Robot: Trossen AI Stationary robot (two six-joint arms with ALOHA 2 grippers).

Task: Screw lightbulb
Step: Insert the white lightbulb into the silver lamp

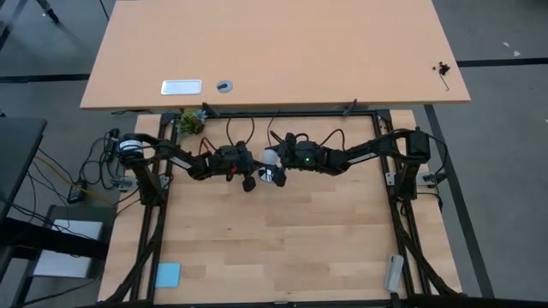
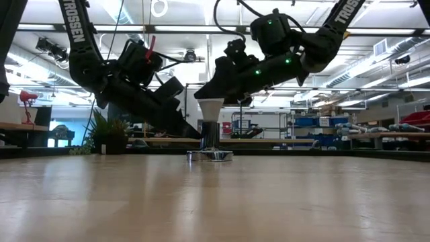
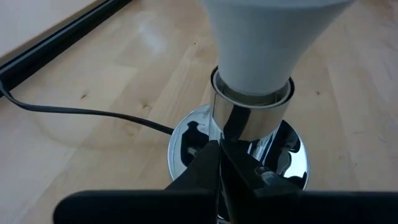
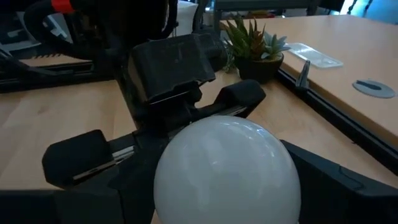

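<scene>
The white lightbulb [image 2: 212, 109] stands upright with its narrow end down in the chrome socket [image 3: 249, 118]. The socket's round disc [image 2: 209, 156] rests flat on the wooden table. My right gripper [image 4: 205, 171] comes from the table's right and is open. Its fingers stand on either side of the bulb's round head [image 4: 227, 168], which hides the rest of the bulb in that view. My left gripper [image 3: 221, 165] comes from the table's left, is shut, and sits low at the socket's stem. A black cord [image 3: 93, 113] runs from the socket across the table. My left gripper has its shut fingertips [image 3: 208, 163] against the foot of the socket's chrome stem [image 3: 239, 138], just above the disc. It slants down from the table's left. The socket stays upright on the table. My right gripper has one finger [image 4: 323, 180] close beside the bulb's head, and I cannot tell whether it touches.
A small potted plant [image 1: 190, 121] stands at the table's far left edge. A blue pad [image 1: 168, 275] lies near the front left and a grey object [image 1: 394, 272] near the front right. Beyond stands a second table [image 1: 360, 51] with a white tray [image 1: 181, 86].
</scene>
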